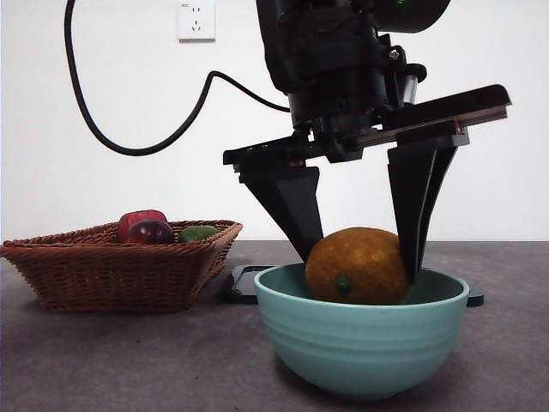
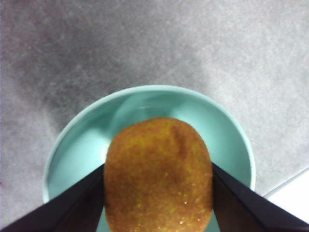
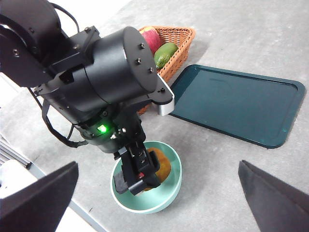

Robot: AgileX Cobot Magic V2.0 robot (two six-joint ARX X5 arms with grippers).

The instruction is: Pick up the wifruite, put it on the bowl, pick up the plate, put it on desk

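I see the left tool [image 1: 358, 249] grasping the wifruite [image 1: 357, 265] between its two black jaws, low inside the mint-green bowl [image 1: 360, 343]. The bowl stands on the grey table [image 1: 129, 360]. The right tool [image 3: 159, 193] hangs high above with its jaws spread wide and holding nothing. Behind the bowl lies a dark green tray [image 3: 236, 104], and just beside it a wicker basket [image 1: 111, 266] with a red fruit [image 1: 151, 231] and a green fruit [image 1: 198, 233].

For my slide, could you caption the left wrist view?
Left gripper holds the wifruite over the bowl.
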